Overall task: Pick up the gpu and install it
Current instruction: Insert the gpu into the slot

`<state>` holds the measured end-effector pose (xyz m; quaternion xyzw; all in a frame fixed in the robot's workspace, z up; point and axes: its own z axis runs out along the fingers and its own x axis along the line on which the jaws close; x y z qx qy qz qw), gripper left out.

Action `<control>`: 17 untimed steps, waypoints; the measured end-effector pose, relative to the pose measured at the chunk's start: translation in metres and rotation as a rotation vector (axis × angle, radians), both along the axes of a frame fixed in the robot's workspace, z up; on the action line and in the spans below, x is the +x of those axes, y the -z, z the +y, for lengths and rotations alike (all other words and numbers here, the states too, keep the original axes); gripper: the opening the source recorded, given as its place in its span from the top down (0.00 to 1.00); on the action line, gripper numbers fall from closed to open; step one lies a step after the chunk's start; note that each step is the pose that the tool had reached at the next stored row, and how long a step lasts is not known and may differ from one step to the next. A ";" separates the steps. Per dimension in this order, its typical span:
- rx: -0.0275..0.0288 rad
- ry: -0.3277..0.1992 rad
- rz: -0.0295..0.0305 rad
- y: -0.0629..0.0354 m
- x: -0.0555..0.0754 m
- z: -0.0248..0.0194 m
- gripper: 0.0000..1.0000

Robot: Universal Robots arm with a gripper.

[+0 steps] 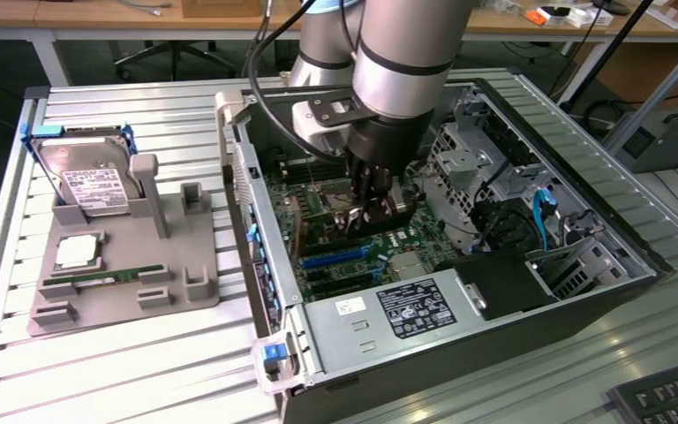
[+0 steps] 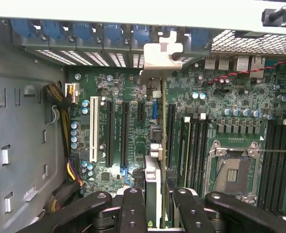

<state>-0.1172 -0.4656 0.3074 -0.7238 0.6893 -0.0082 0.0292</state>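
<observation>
The gripper [image 1: 369, 205] is down inside the open PC case [image 1: 621, 265], w/ its fingers [image 2: 133, 204] pinched on the gpu [image 2: 152, 187], so the jaws are partly closed on the thin card, not wide. The gpu sits right between the fingers, held edge-on. Its long side runs straight out from the gripper toward the rear wall of the case, where its metal bracket [image 2: 165, 56] is close to the row of slot covers [image 2: 94, 46]. Below it is the motherboard [image 2: 128, 126]; the card's long side lines up w/ the long black slots [image 2: 124, 136] there, and it looks to be over one, but I can't tell if it's seated. On the exterior view's left, well apart from the case, a grey holder [image 1: 127, 265] has a hard drive [image 1: 92, 181] and a memory stick [image 1: 109, 276].
</observation>
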 end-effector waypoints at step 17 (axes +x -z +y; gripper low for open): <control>-0.0005 0.001 0.0001 0.0038 -0.003 0.0058 0.73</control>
